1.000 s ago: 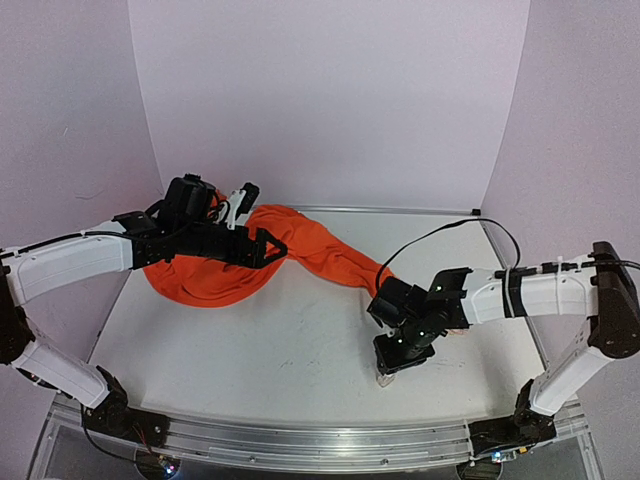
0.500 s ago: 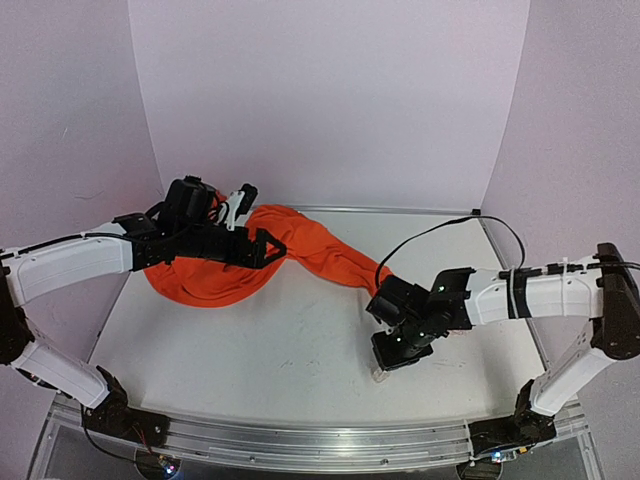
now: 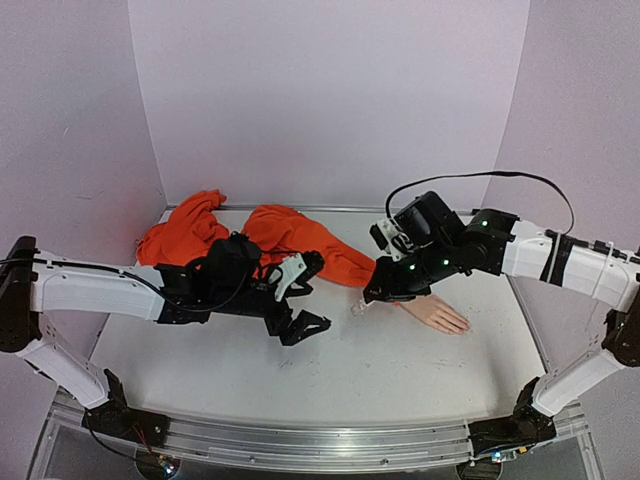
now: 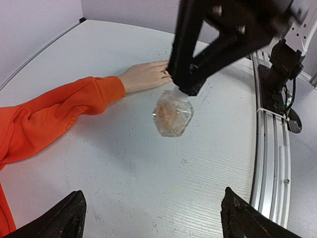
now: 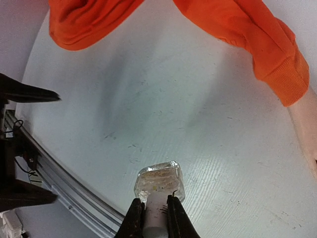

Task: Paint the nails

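Top external view: we find the right gripper (image 3: 368, 297), a second ago low at the near edge, now clamped narrow on the white cap (image 5: 154, 214) of the clear bottle (image 3: 358, 308) and carried beside the mannequin hand (image 3: 437, 314). The left gripper (image 3: 304, 295), jaws wide, has swung in facing it. The nails (image 4: 163, 69) rest near the bottle, unpainted in our judgement. Uncapping likely follows.

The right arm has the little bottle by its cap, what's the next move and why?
Probably move the open left gripper in to grasp the bottle body: the right gripper is shut on its white cap, so steadying it would let the cap twist off.
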Tool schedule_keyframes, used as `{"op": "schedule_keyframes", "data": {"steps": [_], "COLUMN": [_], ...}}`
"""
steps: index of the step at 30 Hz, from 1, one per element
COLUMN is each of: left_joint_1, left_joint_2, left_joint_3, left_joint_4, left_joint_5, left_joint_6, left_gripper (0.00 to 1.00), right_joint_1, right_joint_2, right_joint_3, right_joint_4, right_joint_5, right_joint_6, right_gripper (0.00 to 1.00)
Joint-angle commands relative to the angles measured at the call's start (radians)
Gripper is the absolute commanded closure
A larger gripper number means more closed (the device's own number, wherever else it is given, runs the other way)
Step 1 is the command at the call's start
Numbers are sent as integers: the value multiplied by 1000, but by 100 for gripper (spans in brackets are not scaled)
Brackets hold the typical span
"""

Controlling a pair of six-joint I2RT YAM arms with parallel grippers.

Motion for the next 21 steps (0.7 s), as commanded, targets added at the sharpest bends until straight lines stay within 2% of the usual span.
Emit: {"op": "schedule_keyframes", "data": {"steps": [1,6,17,21], "left_joint_1": [-61,-102,-151,-159], "left_joint_2": [77,149,199,209], "left_joint_3": [42,76,98,108], "left_joint_4": [138,186,292,293], "left_joint_5": [-6,-57,-247,-258], "left_joint_6": [181,193,187,204], "left_gripper": [8,15,31,43], "right_joint_1": [5,4,5,5], "right_joint_2": [19,27,59,71], "right_joint_3": [104,140,169,180], "right_joint_4": [-43,-43,-59,-57], "right_joint_5": [-86,-107,-131,-133], "right_joint_6": [-53,-54,-60,-61], "right_gripper": [100,100,100,100]}}
